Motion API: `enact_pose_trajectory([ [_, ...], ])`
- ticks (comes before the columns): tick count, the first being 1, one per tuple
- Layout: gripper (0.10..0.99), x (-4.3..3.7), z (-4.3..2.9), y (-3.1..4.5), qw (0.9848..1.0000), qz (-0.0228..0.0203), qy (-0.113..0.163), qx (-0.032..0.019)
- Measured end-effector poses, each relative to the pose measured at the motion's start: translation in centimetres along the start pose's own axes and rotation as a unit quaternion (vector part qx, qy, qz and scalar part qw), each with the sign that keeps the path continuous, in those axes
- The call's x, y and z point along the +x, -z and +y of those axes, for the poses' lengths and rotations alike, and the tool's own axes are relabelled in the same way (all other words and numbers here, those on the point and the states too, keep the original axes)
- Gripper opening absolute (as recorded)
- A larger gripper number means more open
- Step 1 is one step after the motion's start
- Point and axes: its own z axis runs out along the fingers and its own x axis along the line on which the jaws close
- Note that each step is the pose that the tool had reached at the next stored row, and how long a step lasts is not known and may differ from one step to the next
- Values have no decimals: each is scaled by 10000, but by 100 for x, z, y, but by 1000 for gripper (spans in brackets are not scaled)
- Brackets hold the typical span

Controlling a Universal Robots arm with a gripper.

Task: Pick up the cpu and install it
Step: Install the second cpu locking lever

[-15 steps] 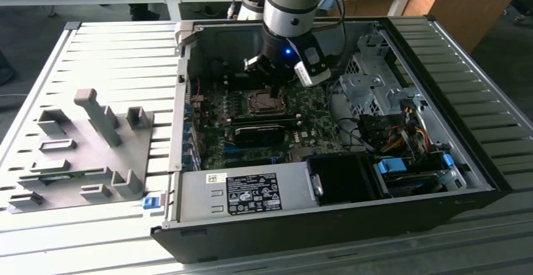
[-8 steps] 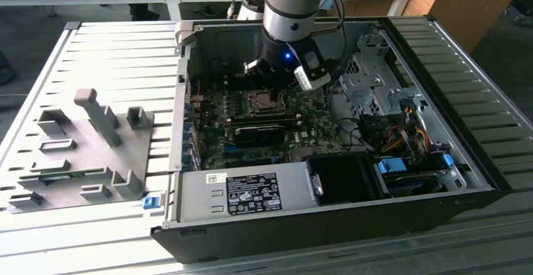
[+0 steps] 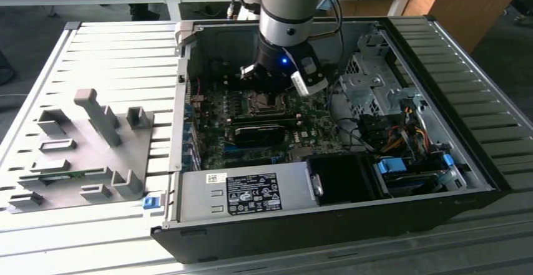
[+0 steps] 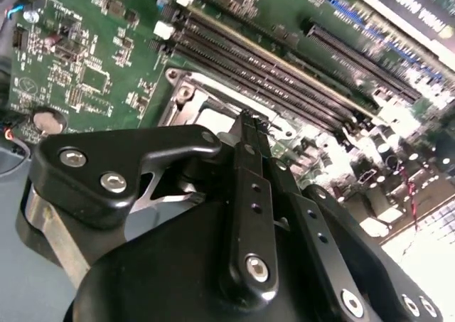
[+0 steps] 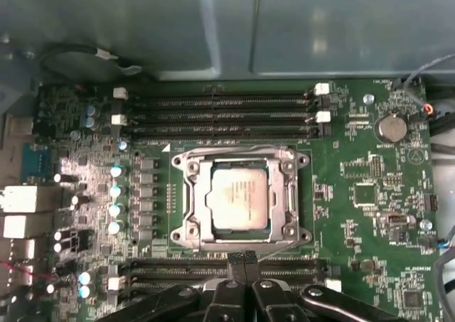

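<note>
While the arm hangs down into the open computer case (image 3: 466, 163) on the slatted table (image 3: 108, 57), the claw (image 5: 242, 258) sits low over the green motherboard (image 5: 355, 215), its two black fingertips (image 5: 234, 259) pressed together with nothing between them. And the cpu (image 5: 240, 197) is right there in the first wrist view, silvery top up, lying flat inside the metal-framed socket (image 5: 186, 194), square to the frame. The closed claw tips hover just beside the socket's edge, over the nearest bank of dark memory slots (image 5: 178, 269), not touching the chip. More empty memory slots (image 5: 220, 112) run along the far side of the socket, with a round coin battery (image 5: 391, 128) off to one corner of the board. In the second wrist view the claw (image 4: 250, 121) shows from behind, black linkage arms folded in, fingers meeting in a thin line just short of the socket (image 4: 186, 98). Out in the exterior view, a grey fixture tray (image 3: 83, 156) with upright blocks lies on the table to the exterior view's left of the case, and the silver power supply (image 3: 241, 194) fills the near edge of the case.
</note>
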Motion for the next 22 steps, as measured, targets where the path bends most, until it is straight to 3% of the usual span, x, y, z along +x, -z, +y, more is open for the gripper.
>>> enact_pose_trajectory([
  [5,106,46,-41,-6,10000,0,0,0],
  [10,106,181,-51,-45,10000,0,0,-1],
  [16,106,188,-74,-152,10000,1,0,-16],
  [18,106,188,-80,-168,10000,3,1,-67],
  [20,106,188,-89,-171,9998,7,4,-199],
  [22,106,190,-114,-170,9997,9,5,-262],
])
